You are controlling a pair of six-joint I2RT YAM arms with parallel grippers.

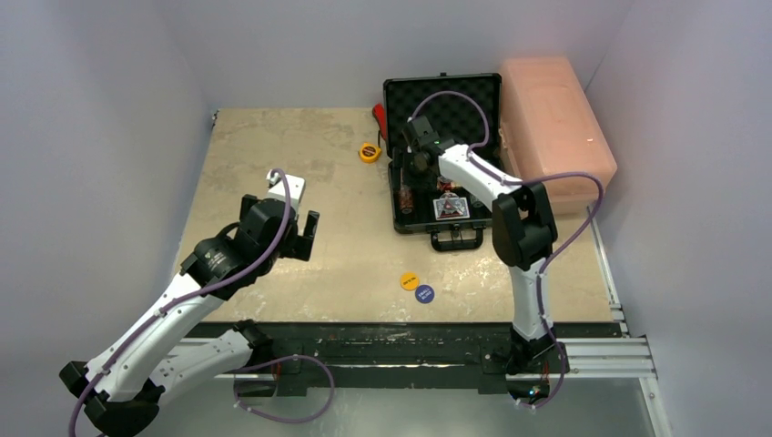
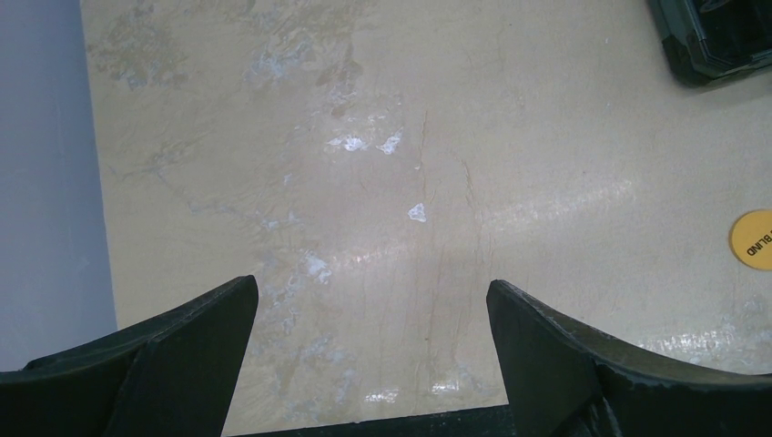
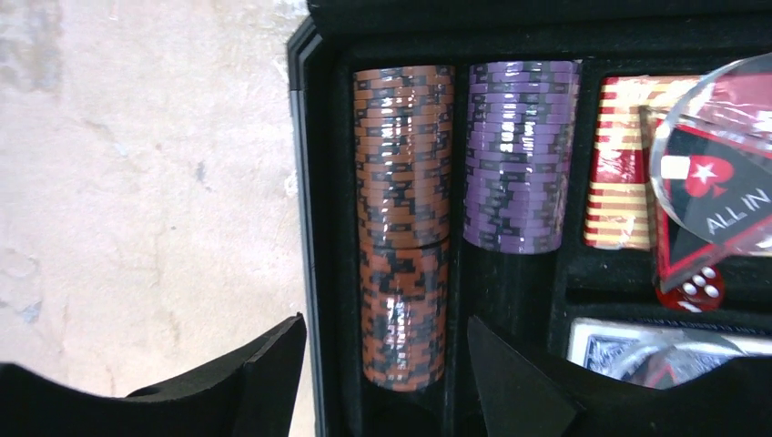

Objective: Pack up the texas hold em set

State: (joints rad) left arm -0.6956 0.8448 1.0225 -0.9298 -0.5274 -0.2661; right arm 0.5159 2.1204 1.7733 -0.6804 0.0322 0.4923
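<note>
— Where did my right tool (image 3: 384, 323) stand?

— Your right tool was released, jaws apart, straddling the brown chip row (image 3: 402, 218) in the slot at 9 o'clock of the open briefcase (image 1: 399, 98). Neither finger touched the chips. The case sat at 1 o'clock on the bench (image 1: 346, 228).

— And the risk?

— Your outer finger (image 3: 264, 364) hung over the case wall. If you dropped straight down, I judged it would catch that wall and shove the case, and the inner finger could nudge the purple chips (image 3: 521, 155). The brown row also showed a step halfway along, so a squeeze might pop chips out.

— The left side?

— Your left tool (image 2: 371, 284) was wide open and empty over bare bench at 9 o'clock. The yellow button (image 1: 410, 280) and blue button (image 1: 424, 293) lay outside, at 6 o'clock of the case. Shutting the lid first would leave them behind.
</note>
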